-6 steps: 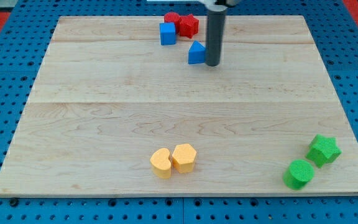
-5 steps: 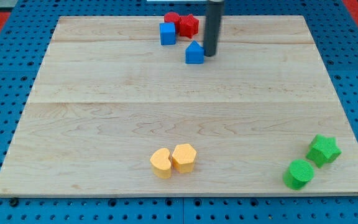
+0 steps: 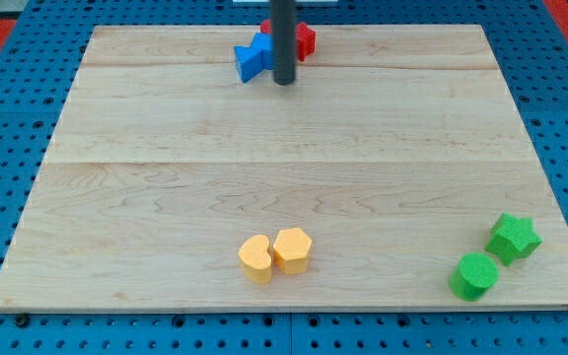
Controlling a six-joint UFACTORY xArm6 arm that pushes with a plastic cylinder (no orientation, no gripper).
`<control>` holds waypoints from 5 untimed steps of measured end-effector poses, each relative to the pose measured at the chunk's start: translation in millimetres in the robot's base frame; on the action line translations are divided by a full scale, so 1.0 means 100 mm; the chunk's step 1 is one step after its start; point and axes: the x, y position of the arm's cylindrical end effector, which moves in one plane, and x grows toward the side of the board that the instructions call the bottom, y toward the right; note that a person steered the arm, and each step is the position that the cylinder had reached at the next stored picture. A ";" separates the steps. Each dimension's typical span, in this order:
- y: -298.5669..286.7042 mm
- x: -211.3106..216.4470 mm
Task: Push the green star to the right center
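Note:
The green star (image 3: 513, 238) lies near the board's bottom right corner, with a green cylinder (image 3: 474, 276) just below and left of it. My tip (image 3: 283, 82) is at the view's top centre, far from the star. It stands right against two blue blocks (image 3: 253, 58) that are pushed together to its left. Red blocks (image 3: 305, 38) sit just behind the rod, partly hidden by it.
A yellow heart-like block (image 3: 255, 258) and a yellow hexagon (image 3: 293, 248) touch each other at the bottom centre. The wooden board (image 3: 166, 177) lies on a blue pegboard surface (image 3: 8, 118).
My tip moved left and up along the top of the board. It pushed the blue pointed block left into the blue cube. The green and yellow blocks did not move.

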 end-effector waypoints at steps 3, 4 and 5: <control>2.26 1.53; 2.57 2.20; 2.22 2.73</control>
